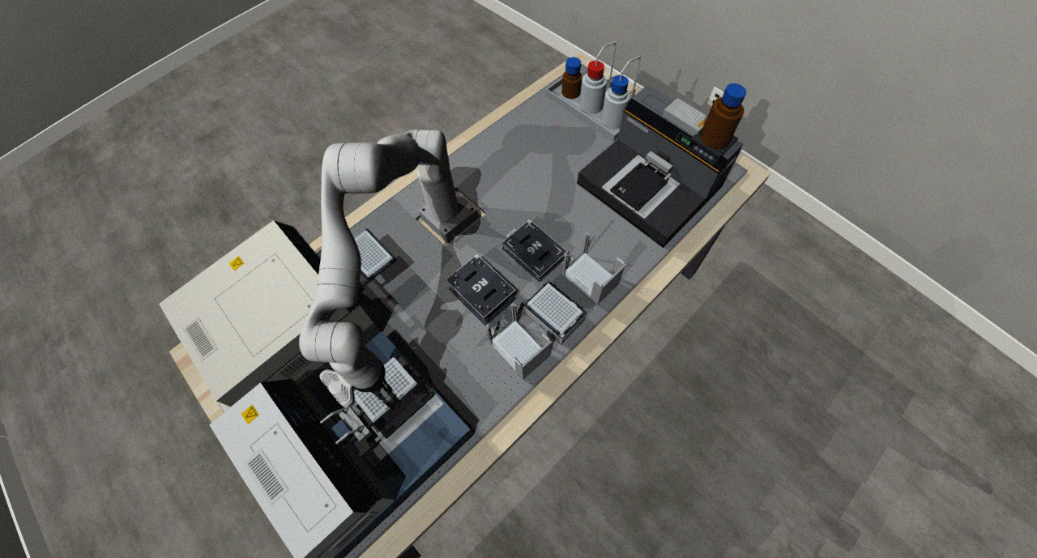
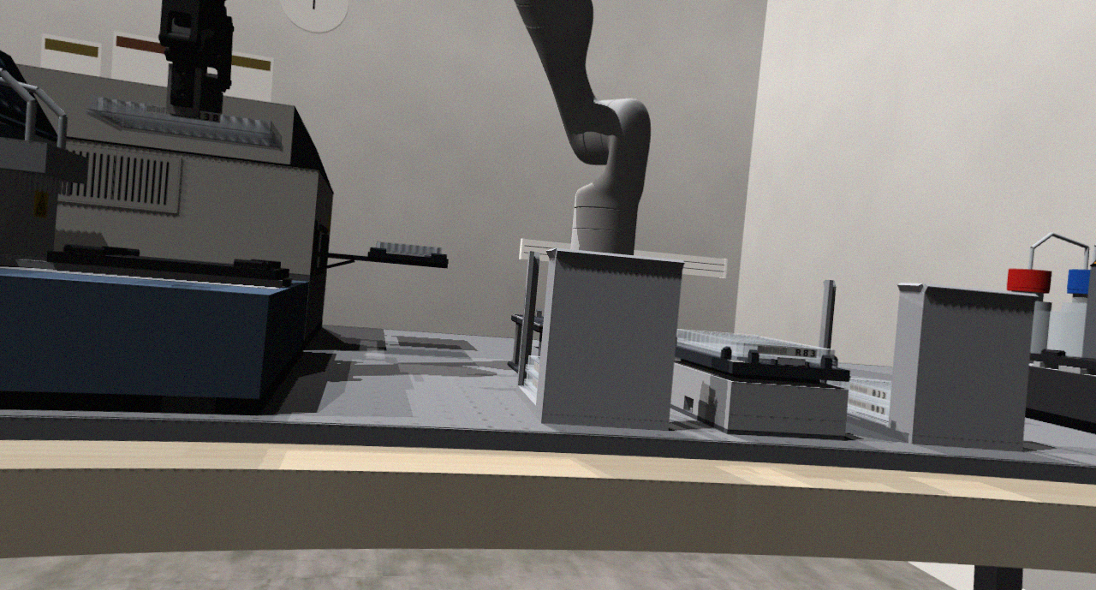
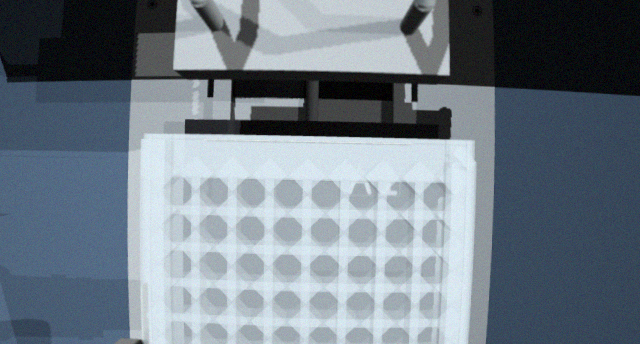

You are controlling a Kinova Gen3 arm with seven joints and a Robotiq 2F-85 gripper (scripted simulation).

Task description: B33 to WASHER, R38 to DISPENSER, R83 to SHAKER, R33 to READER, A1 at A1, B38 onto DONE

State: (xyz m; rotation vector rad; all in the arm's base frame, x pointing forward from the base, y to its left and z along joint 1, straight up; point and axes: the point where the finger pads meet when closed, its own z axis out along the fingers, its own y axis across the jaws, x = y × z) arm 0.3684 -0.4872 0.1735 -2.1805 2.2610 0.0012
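My gripper [image 1: 382, 392] [image 2: 195, 107] is shut across the middle of a clear well plate [image 1: 400, 377] [image 2: 245, 130] [image 3: 307, 234] and holds it level, well above the blue-fronted instrument [image 1: 435, 432] [image 2: 138, 333] at the deck's left end. I cannot read the held plate's label. The wrist view looks straight down through the plate at the instrument's nest and white head [image 3: 310, 39]. Plate R83 [image 1: 554, 308] [image 2: 754, 345] sits on the low grey shaker block. Another plate [image 1: 369, 252] [image 2: 406, 251] lies on the drawer tray of the white-boxed instrument.
The dispenser nest [image 1: 637, 186], marked A1, stands bare at the far end by the bottles [image 1: 593, 87]. Nests RG [image 1: 480, 287] and N6 [image 1: 534, 248] hold nothing. Two tall stack racks [image 1: 518, 344] [image 1: 594, 275] [image 2: 609, 337] [image 2: 965, 364] flank the shaker.
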